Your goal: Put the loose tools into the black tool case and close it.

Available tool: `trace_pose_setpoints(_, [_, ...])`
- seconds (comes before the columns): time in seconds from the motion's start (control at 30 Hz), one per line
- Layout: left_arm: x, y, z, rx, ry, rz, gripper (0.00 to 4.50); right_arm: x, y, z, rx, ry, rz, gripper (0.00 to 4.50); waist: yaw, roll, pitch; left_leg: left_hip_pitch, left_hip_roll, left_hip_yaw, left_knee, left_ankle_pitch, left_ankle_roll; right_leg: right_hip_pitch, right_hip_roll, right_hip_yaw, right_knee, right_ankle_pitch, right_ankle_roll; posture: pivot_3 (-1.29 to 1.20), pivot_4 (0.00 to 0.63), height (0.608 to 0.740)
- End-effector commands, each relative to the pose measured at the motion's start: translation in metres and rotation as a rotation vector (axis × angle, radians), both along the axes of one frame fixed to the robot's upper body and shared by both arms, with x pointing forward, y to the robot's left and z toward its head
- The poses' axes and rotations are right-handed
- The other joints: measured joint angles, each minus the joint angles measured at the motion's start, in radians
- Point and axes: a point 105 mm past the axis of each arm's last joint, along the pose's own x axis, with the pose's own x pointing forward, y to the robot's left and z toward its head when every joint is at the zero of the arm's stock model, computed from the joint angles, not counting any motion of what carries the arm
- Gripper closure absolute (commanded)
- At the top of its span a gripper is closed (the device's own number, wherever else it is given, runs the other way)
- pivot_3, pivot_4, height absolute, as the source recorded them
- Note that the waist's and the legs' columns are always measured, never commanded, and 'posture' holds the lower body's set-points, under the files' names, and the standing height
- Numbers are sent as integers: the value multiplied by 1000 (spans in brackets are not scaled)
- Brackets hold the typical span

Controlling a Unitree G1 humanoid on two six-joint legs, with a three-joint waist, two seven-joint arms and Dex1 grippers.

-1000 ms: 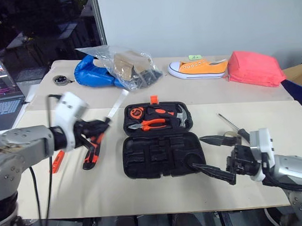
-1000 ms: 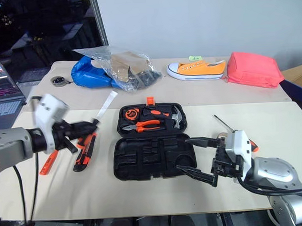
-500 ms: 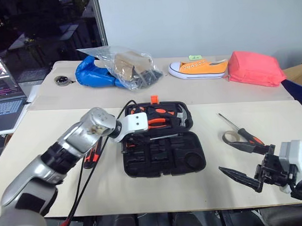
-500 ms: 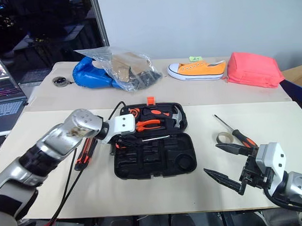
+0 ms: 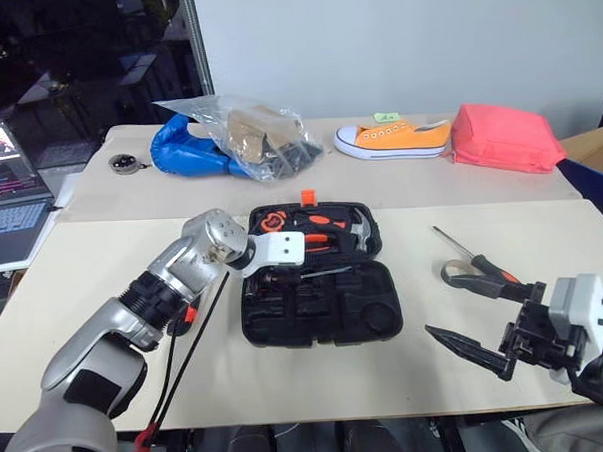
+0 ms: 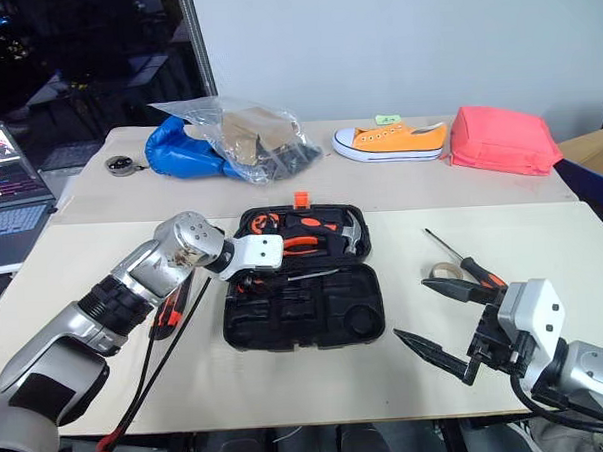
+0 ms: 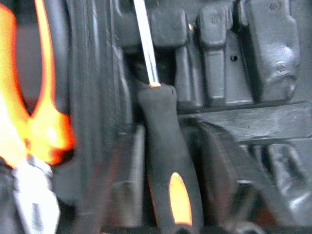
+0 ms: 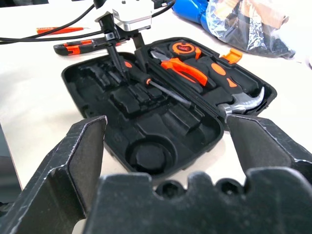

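Now the black tool case [image 5: 321,331] is seen lying open on the table [image 5: 289,387], with pliers [image 8: 183,70] and a hammer [image 8: 243,105] kept in its far half. One black-and-orange screwdriver [image 7: 165,161] is laid in the near half of the case, close to the hinge, with its shaft pointed toward the right end of the case. The left gripper [image 8: 127,66] is held over the left end of the case; its two fingers are spread, one at each side of the screwdriver handle, and no grip on it is seen. The right gripper [image 5: 440,303] is held to the right of the case, above the table, with its fingers wide apart and nothing between them. A second screwdriver [image 5: 473,259] and the tape roll [image 5: 456,271] are found to the right of the case. The utility knife [image 8: 73,47] and the thin orange tester [image 8: 53,30] are left on the table at the left of the case.
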Motion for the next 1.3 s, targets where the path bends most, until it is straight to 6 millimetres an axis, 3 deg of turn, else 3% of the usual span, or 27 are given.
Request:
trace_pose_setpoints(0.03, [5, -1, 26, -84, -91, 29, 593, 2, 4, 10, 4, -28, 21, 0, 0, 0, 0, 0, 0, -1, 0, 0, 0, 0, 0, 0, 0, 0, 0, 0, 150, 740])
trace_pose_setpoints(0.13, [0, -10, 54, -267, -253, -45, 593, 4, 5, 11, 4, -31, 27, 0, 2, 1, 0, -2, 0, -1, 0, 0, 0, -1, 0, 0, -1, 0, 0, 0, 150, 740])
trace_pose_setpoints(0.2, [-5, -6, 59, -327, -222, -2, 593, 3, 5, 10, 6, -32, 25, 0, 6, 1, 0, -5, 0, -2, 0, 0, 0, -2, -1, 0, -1, 0, 0, 0, 150, 740])
trace_pose_setpoints(0.33, [-7, 0, 68, -525, -133, 162, 1702, 2, 3, 7, 12, -30, 11, 0, 12, 2, -1, -5, -1, -2, 0, 0, 1, -2, -1, -1, -1, -1, 1, 0, 150, 740])
trace_pose_setpoints(0.47, [2, 0, 53, -713, -108, 383, 3207, 0, 4, 3, 30, -29, -12, 0, 16, 4, -2, -4, -1, -3, 2, 0, 1, -1, -1, -1, 0, -1, 1, 0, 150, 740])
trace_pose_setpoints(0.6, [10, -8, 30, -791, -107, 533, 4476, 0, 4, 0, 37, -23, -23, 0, 23, 4, -2, -4, -2, -3, 4, 0, 1, 1, -1, -1, 0, 0, 2, 0, 150, 740])
trace_pose_setpoints(0.8, [4, 0, -28, -668, -86, 631, 4476, 2, 4, 2, 31, -27, -31, 0, 15, 6, -3, 1, -2, -4, 3, 0, 1, 5, -1, 0, 0, 0, 2, 0, 150, 740])
trace_pose_setpoints(0.97, [-6, 5, -64, -528, -77, 602, 4476, 4, 6, 4, 29, -28, -33, 0, 12, 7, -5, 10, -2, -3, 3, -1, 1, 15, -1, 0, -2, 0, 2, 0, 150, 740])
trace_pose_setpoints(1.3, [-5, 2, -84, -375, -146, 467, 4476, 9, 2, 1, 26, -6, -62, 0, 0, 11, -16, 15, -3, -3, 3, -1, 1, 19, -2, 1, -1, -1, 2, 0, 150, 740])
